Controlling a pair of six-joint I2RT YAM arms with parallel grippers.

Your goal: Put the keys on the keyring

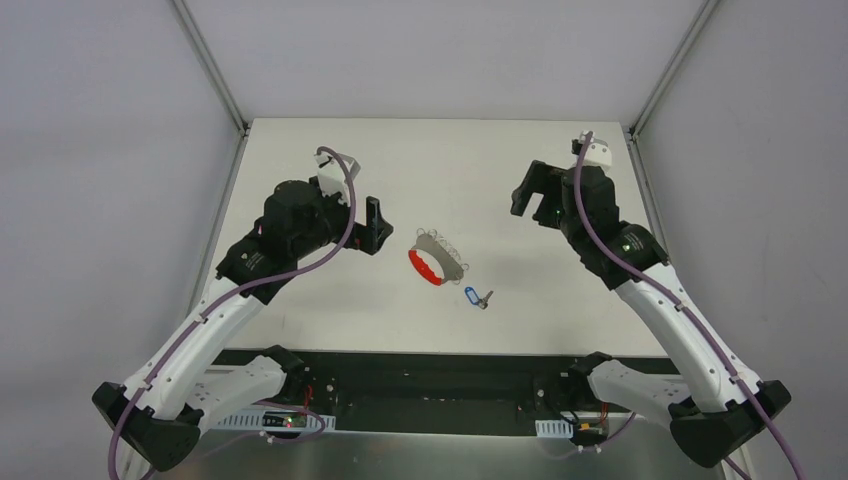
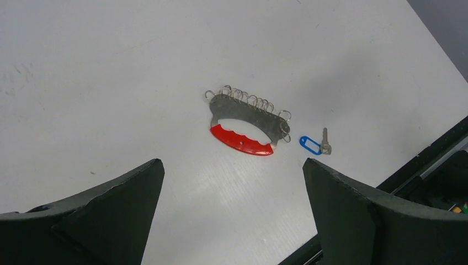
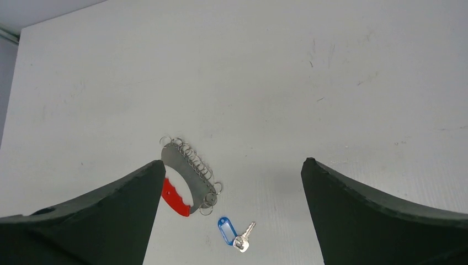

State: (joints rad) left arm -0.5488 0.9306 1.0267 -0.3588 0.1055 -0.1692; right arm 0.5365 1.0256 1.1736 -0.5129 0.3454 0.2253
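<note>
The keyring (image 1: 440, 250) lies mid-table: a grey metal plate edged with several thin silver rings, joined to a red curved strip (image 1: 427, 268). The keys (image 1: 477, 298), a small metal key on a blue oblong tag, lie just to its near right, apart from it. My left gripper (image 1: 375, 225) hovers open and empty left of the keyring. My right gripper (image 1: 530, 195) hovers open and empty to the far right. The left wrist view shows the keyring (image 2: 248, 113) and blue tag (image 2: 310, 145) beyond my left gripper (image 2: 233, 161). The right wrist view shows the keyring (image 3: 185, 168) and keys (image 3: 234, 234) below my right gripper (image 3: 234, 161).
A black strip (image 1: 420, 358) runs along the table's near edge, between the arm bases. Grey walls and metal frame rails (image 1: 210, 60) close in the left, right and back sides of the white table (image 1: 450, 160).
</note>
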